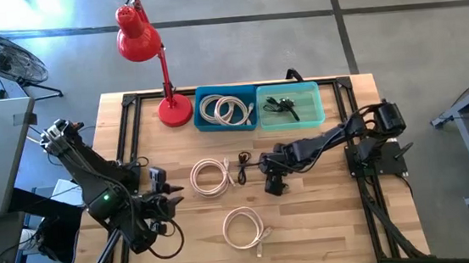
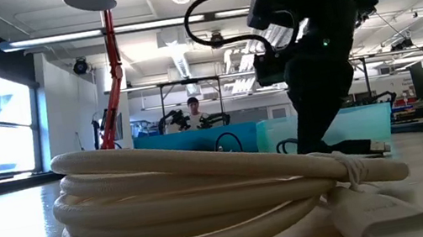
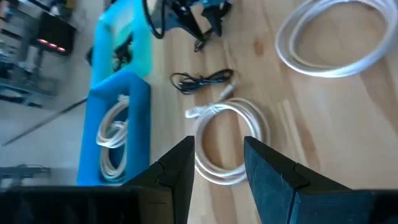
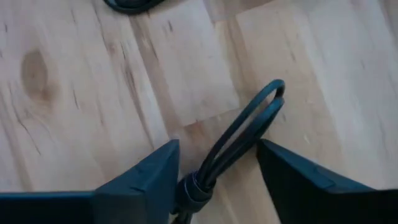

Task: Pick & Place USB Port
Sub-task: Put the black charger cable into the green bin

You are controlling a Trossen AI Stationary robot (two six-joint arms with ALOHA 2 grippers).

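The right claw point(image 4: 214, 180) points down at the pale wooden worktop point(image 4: 74, 93), its two dark fingers point(image 4: 140, 180) spread apart with a thin black bundled cable point(image 4: 239, 140) lying between them. The fingers straddle the cable where its strands are tied together; its folded loop stretches away from the claw across the wood. The fingers do not yet press on it, so nothing is grasped.

Seen from above, this right claw point(image 1: 273, 179) sits near the middle of the worktop. Just beside it, on the side away from its own arm, lies a coiled white cable point(image 1: 211, 175), and another white coil point(image 1: 245, 227) lies nearer the front edge. Beyond the claw, at the back edge, stand a blue plastic bin point(image 1: 226, 109) holding white coils and a teal plastic bin point(image 1: 290, 107) holding dark cables. A red desk lamp point(image 1: 143, 37) stands beside the blue bin.

The left claw point(image 3: 217, 174) waits well apart, fingers parted and empty, hovering over the worktop's left side.

To do this step well, the right claw likely needs to close squarely on the tied bundle, not the loose loop, so the cable does not slip when lifted.
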